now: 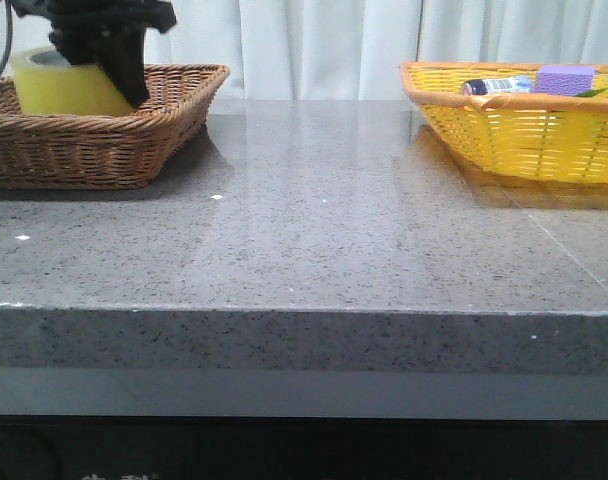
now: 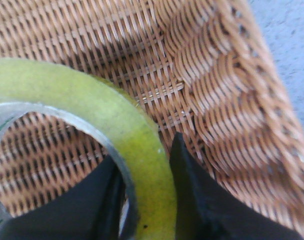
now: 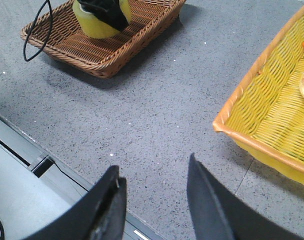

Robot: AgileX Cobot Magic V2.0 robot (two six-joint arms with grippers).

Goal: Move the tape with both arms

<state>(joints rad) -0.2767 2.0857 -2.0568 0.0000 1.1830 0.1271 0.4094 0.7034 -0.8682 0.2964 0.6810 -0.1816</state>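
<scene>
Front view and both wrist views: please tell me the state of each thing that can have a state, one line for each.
tape: held tilted in the brown basket, its wall between the left gripper's fingers.
left gripper: shut on the tape.
right gripper: open, holding nothing, above the table.
brown basket: upright, holds the tape.
yellow basket: upright, holds several small items.
</scene>
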